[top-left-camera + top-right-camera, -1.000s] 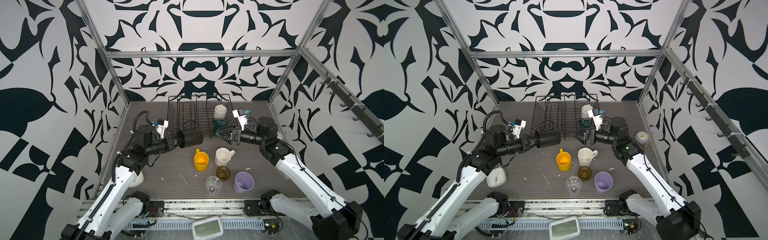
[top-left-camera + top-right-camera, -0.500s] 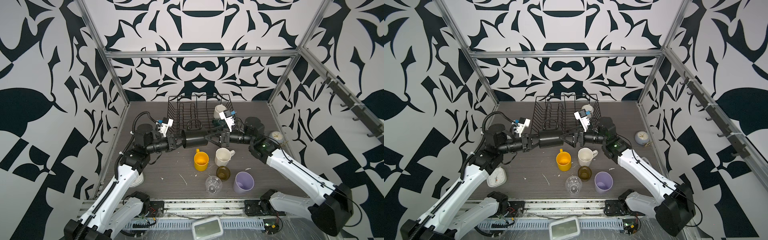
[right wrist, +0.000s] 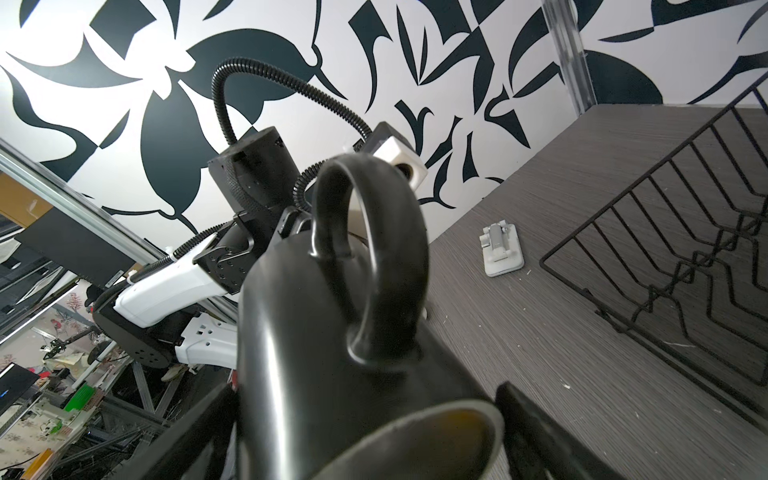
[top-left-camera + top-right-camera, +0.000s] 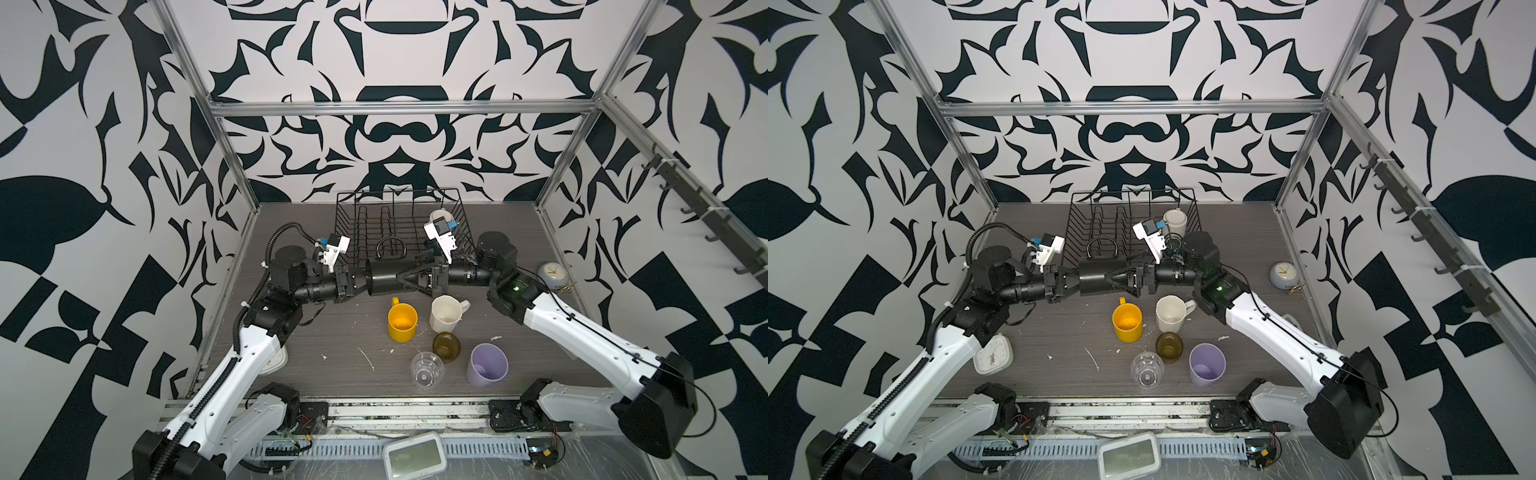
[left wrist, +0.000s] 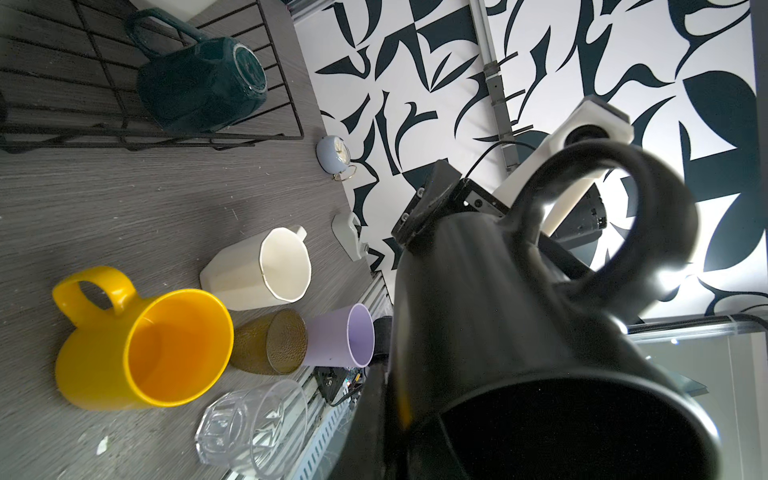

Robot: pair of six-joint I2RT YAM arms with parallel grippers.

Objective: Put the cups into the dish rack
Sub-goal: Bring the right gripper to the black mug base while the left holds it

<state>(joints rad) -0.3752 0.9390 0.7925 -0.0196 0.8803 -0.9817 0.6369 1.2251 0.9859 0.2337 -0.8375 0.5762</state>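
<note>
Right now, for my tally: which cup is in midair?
The black mug, sideways in the left gripper; the rest sit on table or dish rack.

**A:** Where was the black mug (image 4: pixel 388 276)?

**B:** Off the table (image 4: pixel 340 332), lying sideways with its handle uppermost, just in front of the dish rack (image 4: pixel 363 226).

**A:** Was anything in the rack?

**B:** Two. A teal mug (image 5: pixel 199 79) stood upside down on the wires by the near right corner, and a white mug (image 4: pixel 1175 220) sat in the far right corner.

**A:** And the others?

**B:** They stood upright together on the table, mouths up. The yellow mug (image 4: pixel 402 322) was beside the faceted white mug (image 4: pixel 446 313), with the amber glass (image 4: pixel 446 347) just before them. The clear glass (image 4: pixel 426 370) and lilac tumbler (image 4: pixel 487 365) were nearest the front.
</note>
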